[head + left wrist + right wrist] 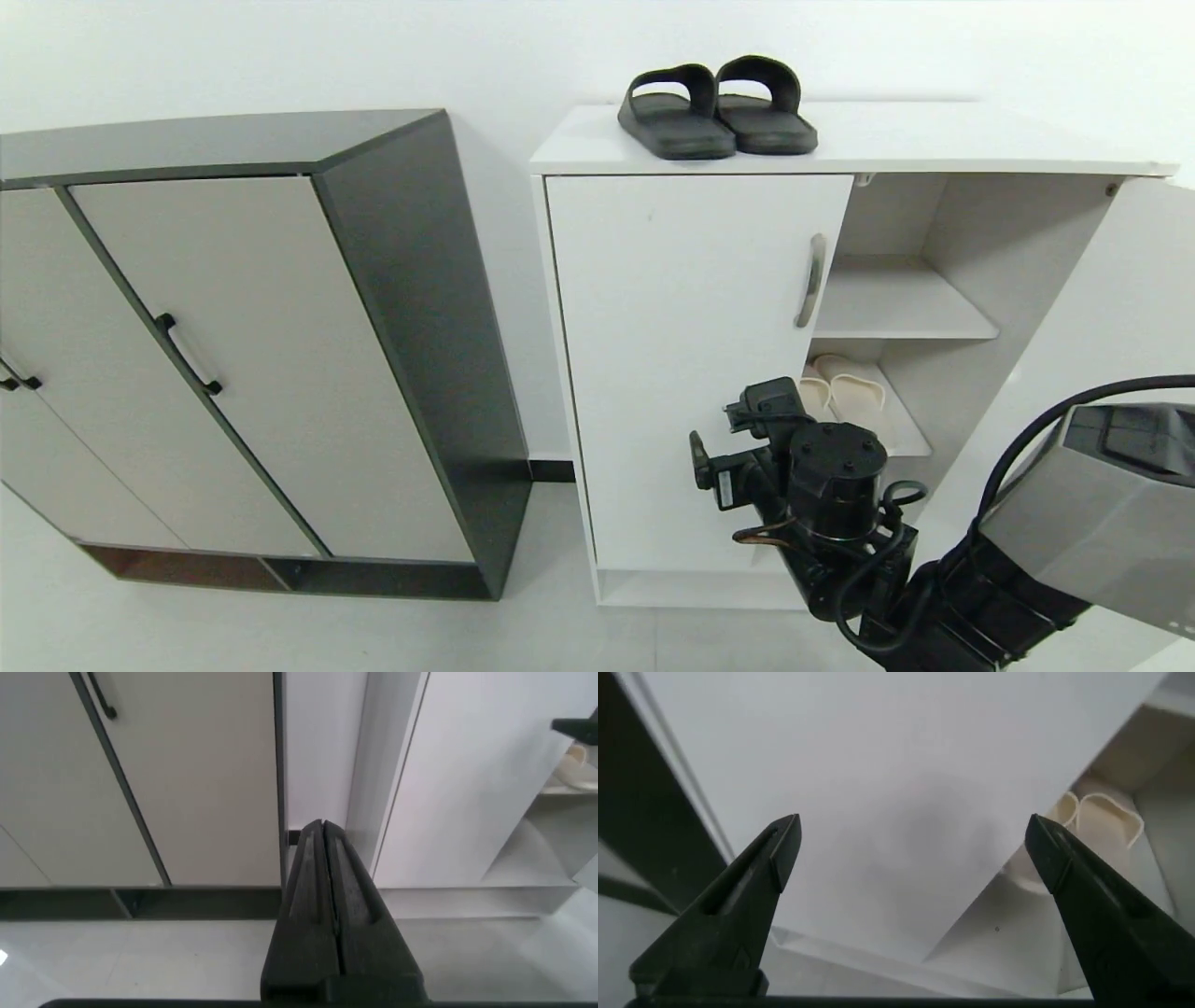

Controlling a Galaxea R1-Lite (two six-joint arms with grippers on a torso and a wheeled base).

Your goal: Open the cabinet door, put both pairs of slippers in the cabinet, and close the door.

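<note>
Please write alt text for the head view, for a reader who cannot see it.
A white cabinet stands with its right door open, white slippers on a shelf inside and black slippers on top. The open right gripper is in front of the closed left door; a grey cabinet stands to the left.

A tall dark grey cabinet with pale grey doors and black bar handles stands against the white wall on a light grey floor. Open low compartments run along its base.
</note>
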